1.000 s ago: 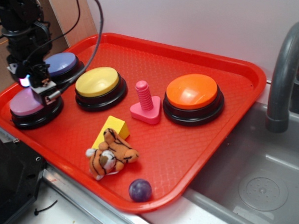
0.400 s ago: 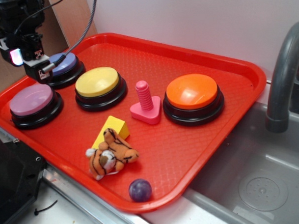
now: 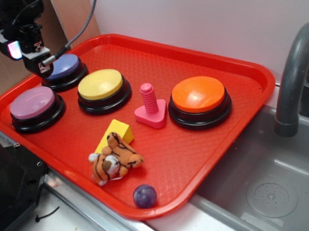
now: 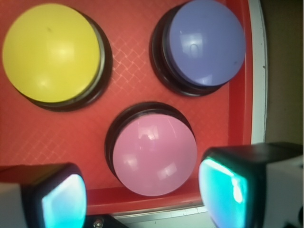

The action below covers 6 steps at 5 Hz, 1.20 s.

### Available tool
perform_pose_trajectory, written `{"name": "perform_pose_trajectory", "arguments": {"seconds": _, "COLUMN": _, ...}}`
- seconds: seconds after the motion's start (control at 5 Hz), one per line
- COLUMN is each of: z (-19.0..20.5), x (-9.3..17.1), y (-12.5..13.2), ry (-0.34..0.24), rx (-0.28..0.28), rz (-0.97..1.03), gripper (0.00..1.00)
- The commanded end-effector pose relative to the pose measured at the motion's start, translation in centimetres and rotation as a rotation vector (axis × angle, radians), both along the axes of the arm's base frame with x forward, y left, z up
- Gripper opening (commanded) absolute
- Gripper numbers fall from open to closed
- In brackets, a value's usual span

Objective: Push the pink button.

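A red tray (image 3: 234,67) lies on the counter (image 3: 72,225), its right edge beside a sink (image 3: 269,192). A small black scrap (image 3: 46,215) lies on the counter near the tray's near-left edge. At the far right stands a grey faucet (image 3: 295,80).

Red waffle-textured tray (image 3: 207,159) holds a pale pink button (image 3: 32,103), yellow button (image 3: 100,84), orange button (image 3: 198,93), purple-blue button (image 3: 65,65) and striped orange tiger toy (image 3: 114,160).
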State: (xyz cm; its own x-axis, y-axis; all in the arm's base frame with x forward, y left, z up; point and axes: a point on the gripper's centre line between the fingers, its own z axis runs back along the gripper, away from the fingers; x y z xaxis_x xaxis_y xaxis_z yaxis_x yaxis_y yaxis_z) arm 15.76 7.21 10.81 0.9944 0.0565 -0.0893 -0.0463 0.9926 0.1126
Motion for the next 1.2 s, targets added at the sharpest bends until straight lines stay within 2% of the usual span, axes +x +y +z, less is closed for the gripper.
{"name": "perform_pose_trajectory", "arguments": {"seconds": 0.0, "z": 2.0, "x": 1.2, "y": -0.3, "ry": -0.062, "rx": 0.024, "rz": -0.013, "gripper": 1.0}}
{"name": "perform_pose_trajectory", "arguments": {"seconds": 1.0, "z": 3.8, "x": 1.8, "y": -0.9, "ry": -0.081, "rx": 0.029, "rz": -0.035, "gripper": 1.0}}
